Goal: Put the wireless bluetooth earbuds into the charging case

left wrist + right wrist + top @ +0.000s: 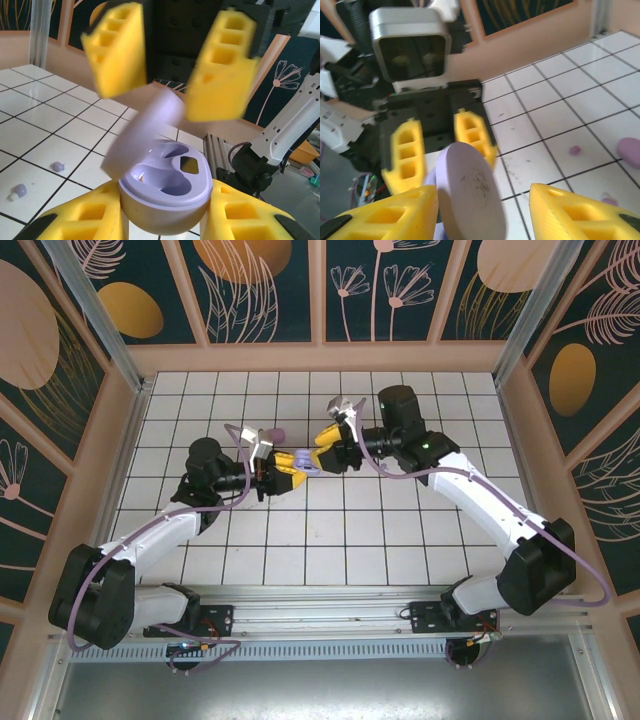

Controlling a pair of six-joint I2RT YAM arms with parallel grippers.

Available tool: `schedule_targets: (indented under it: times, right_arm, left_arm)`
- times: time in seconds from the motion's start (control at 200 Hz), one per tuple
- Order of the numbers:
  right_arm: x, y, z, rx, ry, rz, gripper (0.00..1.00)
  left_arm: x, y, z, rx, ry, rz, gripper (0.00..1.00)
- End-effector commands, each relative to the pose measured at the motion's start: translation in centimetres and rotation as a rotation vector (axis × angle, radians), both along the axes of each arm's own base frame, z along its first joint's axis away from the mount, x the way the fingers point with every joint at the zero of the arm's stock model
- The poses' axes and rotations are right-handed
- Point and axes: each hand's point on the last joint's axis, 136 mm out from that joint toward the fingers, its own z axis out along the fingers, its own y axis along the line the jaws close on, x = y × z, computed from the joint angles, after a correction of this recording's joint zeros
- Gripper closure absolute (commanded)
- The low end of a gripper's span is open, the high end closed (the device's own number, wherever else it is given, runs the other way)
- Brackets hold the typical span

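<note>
Left wrist view: two lavender earbuds (58, 166) lie loose on the white-tiled tabletop (45, 120), off to the left of the left claw (162, 210) and lower than it, well apart from its fingers and a little apart from each other. They are tiny, rounded pebbles of smooth plastic, so I judge them very light, stiff and slippery. A pinch should go across the fattest part of the body, fingertips square to it, or the bud is likely to squirt out sideways.

At the centre, the left claw is pinched on the lavender charging case (165, 192), one yellow finger pressed to each flank of the base. The lid (142, 132) stands tipped up and away, and both moulded wells look empty.

Beyond the case, facing this claw, the right claw (170, 65) has its fingers spread to either side of the raised lid. It straddles the lid and does not visibly clamp it.

Right wrist view: the lid's flat back sits between that claw's own fingers, close against the left one, with a clear gap to the right one. To the right of this claw, further out on the tabletop, lies a small pink earbud (575, 149), well apart from the case. Any bud has to be carried from the tiles to those wells.
</note>
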Motion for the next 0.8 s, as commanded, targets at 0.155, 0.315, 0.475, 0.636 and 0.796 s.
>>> schedule_targets:
  times: [0.155, 0.315, 0.475, 0.636, 0.796]
  right_arm:
    - [2.8, -0.6, 1.1, 0.002, -0.018, -0.134, 0.44]
    - [2.3, -0.9, 1.7, 0.023, -0.005, -0.147, 0.39]
    - [1.8, -1.8, 3.2, 0.072, 0.005, -0.204, 0.34]
    - [2.6, -4.0, 3.8, 0.100, 0.076, -0.313, 0.33]
    - [4.8, -7.1, 1.9, 0.114, 0.223, -0.513, 0.33]
  left_arm:
    - [-0.9, 0.0, 2.5, -0.032, -0.105, -0.033, 1.00]
    - [-0.2, 0.1, 2.1, -0.025, -0.100, 0.008, 1.00]
    - [0.7, 0.2, 1.6, -0.012, -0.104, 0.064, 1.00]
    - [1.8, 0.6, 1.2, 0.000, -0.112, 0.139, 1.00]
    - [2.8, 0.9, 0.6, 0.012, -0.121, 0.202, 1.00]
